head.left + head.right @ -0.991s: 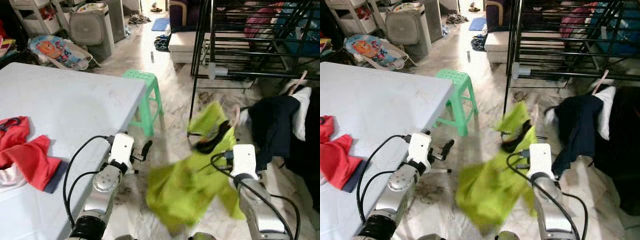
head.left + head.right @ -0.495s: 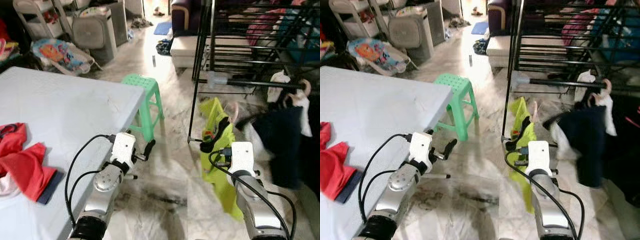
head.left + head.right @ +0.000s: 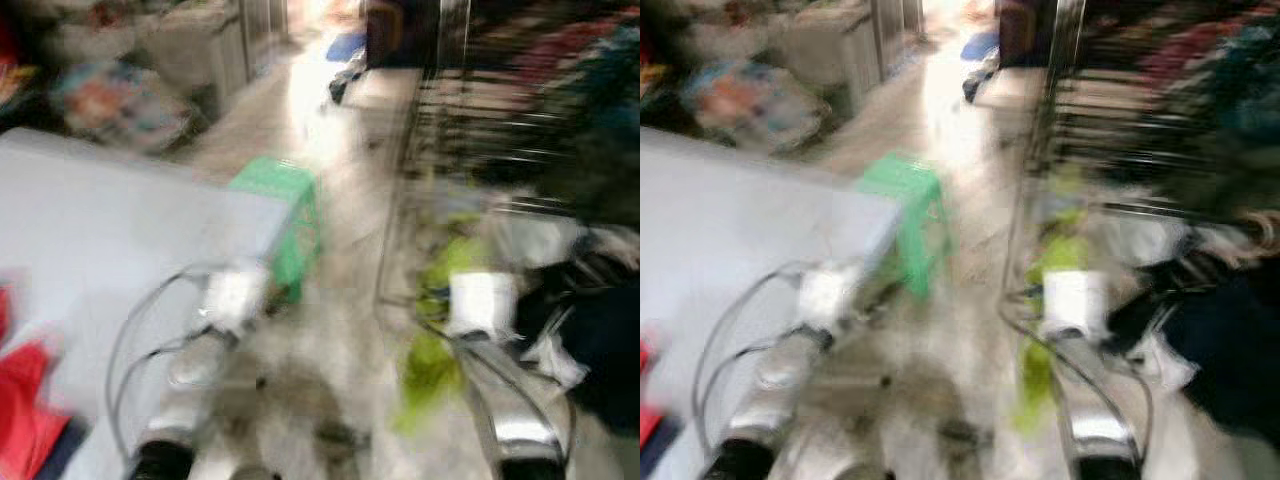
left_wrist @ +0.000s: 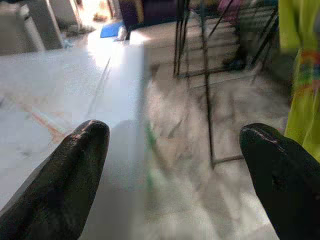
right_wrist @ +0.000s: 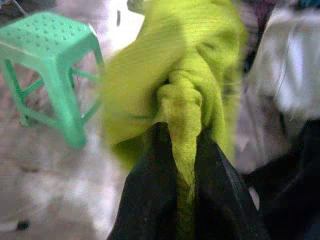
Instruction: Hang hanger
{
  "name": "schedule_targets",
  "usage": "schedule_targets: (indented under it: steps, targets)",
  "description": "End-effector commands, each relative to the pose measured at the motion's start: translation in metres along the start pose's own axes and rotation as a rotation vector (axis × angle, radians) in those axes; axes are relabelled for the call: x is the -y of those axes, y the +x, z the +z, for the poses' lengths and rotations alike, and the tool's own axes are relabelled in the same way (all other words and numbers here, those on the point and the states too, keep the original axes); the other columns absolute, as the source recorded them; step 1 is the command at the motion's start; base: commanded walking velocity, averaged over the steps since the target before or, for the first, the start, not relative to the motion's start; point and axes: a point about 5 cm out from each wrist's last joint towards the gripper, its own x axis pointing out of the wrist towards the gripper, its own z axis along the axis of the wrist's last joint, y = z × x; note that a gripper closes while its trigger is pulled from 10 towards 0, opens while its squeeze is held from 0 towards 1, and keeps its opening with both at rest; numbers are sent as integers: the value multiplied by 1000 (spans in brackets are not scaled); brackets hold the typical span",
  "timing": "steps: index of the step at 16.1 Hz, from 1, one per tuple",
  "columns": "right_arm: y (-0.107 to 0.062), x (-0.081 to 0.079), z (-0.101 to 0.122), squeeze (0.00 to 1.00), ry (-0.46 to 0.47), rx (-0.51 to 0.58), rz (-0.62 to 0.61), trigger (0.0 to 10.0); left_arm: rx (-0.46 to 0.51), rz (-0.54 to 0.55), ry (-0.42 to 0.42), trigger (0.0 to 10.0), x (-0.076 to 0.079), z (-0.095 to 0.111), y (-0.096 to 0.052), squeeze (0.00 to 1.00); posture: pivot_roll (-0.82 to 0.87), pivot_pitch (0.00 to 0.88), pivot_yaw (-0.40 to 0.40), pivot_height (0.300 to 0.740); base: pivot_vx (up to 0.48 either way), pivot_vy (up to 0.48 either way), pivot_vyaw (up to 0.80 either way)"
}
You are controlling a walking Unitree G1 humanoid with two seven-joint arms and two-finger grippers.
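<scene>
Right wrist view: the right gripper [image 5: 182, 150] is clamped on a bunched fold of the yellow-green garment [image 5: 175, 75], which hangs below it near the green stool [image 5: 47, 42], presumably carried toward the black drying rack [image 3: 500, 110]. No hanger can be made out in the blur. The left gripper [image 4: 175, 145] holds nothing, fingers [image 4: 80, 160] wide apart, beside the white table [image 3: 110, 220].

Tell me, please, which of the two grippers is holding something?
The right gripper: its black fingers are shut on the yellow-green garment. The left gripper stands open, nothing between its fingers.
</scene>
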Motion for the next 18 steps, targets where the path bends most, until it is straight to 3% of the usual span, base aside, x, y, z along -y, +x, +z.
schedule_targets:
  steps: [1,7,10,12,16,18]
  targets:
    - [-1,8,7,0,-48,45,-13,10000,59,-38,-5,10000,14,13,8,0,-85,0,44,740,0,0,0]
    - [2,6,9,0,-24,54,-38,10000,48,-38,-5,10000,14,12,8,0,-84,0,44,740,0,0,0]
    - [6,3,1,0,21,-17,-8,10000,44,-38,-1,10000,13,12,8,0,-82,0,45,740,0,0,0]
    - [12,-3,-10,0,43,-129,39,10000,42,-46,-2,10000,15,13,9,0,-80,0,45,740,0,0,0]
    - [29,5,3,0,28,-130,27,10000,40,-43,0,10000,16,13,7,0,-75,0,46,740,0,0,0]
    - [36,12,1,0,73,-170,-12,10000,24,-54,1,10000,18,9,3,0,-72,0,50,740,0,0,0]
